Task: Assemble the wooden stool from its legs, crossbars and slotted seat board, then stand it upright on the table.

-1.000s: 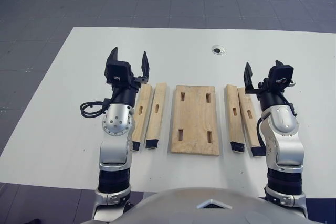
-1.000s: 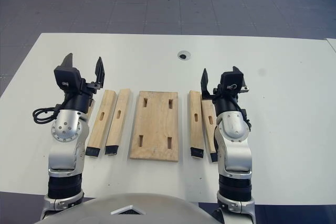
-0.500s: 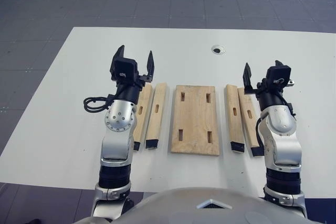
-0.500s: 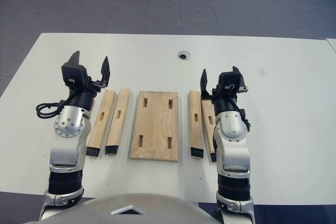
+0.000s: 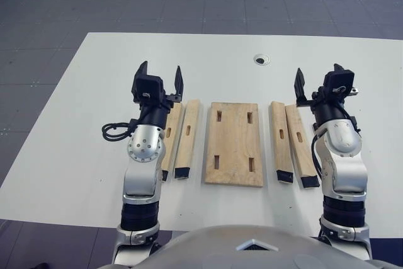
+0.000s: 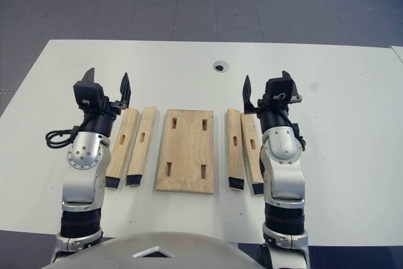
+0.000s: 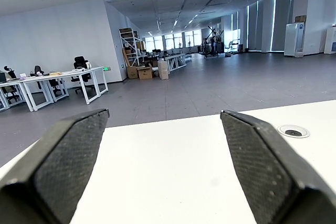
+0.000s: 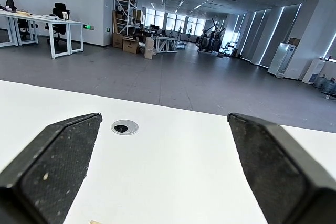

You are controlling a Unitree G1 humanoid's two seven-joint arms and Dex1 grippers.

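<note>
The slotted seat board (image 5: 233, 143) lies flat at the table's middle. Two wooden legs (image 5: 187, 137) with dark ends lie side by side to its left, and another two legs (image 5: 280, 140) to its right. My left gripper (image 5: 160, 76) is open above the far end of the outer left leg (image 5: 170, 131), with nothing between its fingers (image 7: 58, 174). My right gripper (image 5: 318, 81) is open just beyond the far end of the outer right leg (image 5: 299, 144), also holding nothing between its fingers (image 8: 275, 174).
The white table (image 5: 94, 92) has a round cable hole (image 5: 262, 59) behind the seat board, also seen as the cable hole (image 8: 125, 127) ahead of the right gripper. Bare tabletop stretches beyond both grippers. Grey floor lies past the far edge.
My left arm has shifted slightly right, closer over the outer left leg. My right gripper has moved a little farther away and right, uncovering the outer right leg. The wooden parts have not moved.
</note>
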